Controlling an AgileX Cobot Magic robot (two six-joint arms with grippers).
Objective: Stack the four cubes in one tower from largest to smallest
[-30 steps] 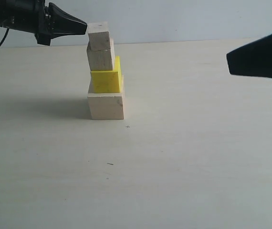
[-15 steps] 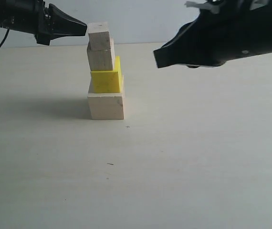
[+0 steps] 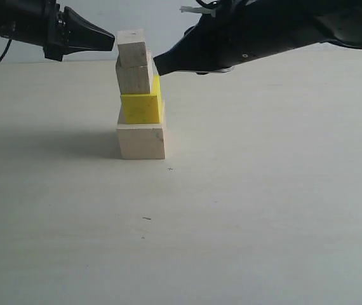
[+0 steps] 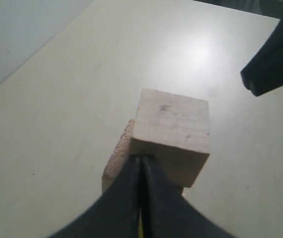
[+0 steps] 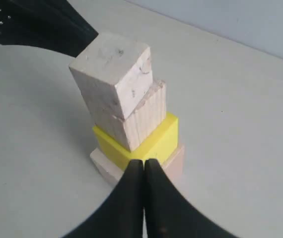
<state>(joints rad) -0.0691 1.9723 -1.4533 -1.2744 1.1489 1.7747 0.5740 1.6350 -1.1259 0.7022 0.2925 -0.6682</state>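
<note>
- tower [image 3: 140, 95], upper left of centre on pale worktop [image 3: 263, 203]: large pale wood cube [image 3: 141, 141], bright yellow cube [image 3: 141, 108], medium pale wood cube [image 3: 134, 77], small pale wood cube [image 3: 131, 47]; the top two are skewed.
- left fingers [image 3: 105, 40] pinched together, empty, tip at the small cube.
- right fingers [image 3: 165, 62] pinched together too, just beside the medium cube; contact unclear.
- Likely squaring up: nudge slowly from opposite sides, avoid toppling.

Low exterior, 2 close wrist views, shared tower [image 3: 141, 108]

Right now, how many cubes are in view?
4, stacked: large pale cube at the bottom, yellow cube on it, medium pale cube above that, small pale cube on top. No others visible.
</note>
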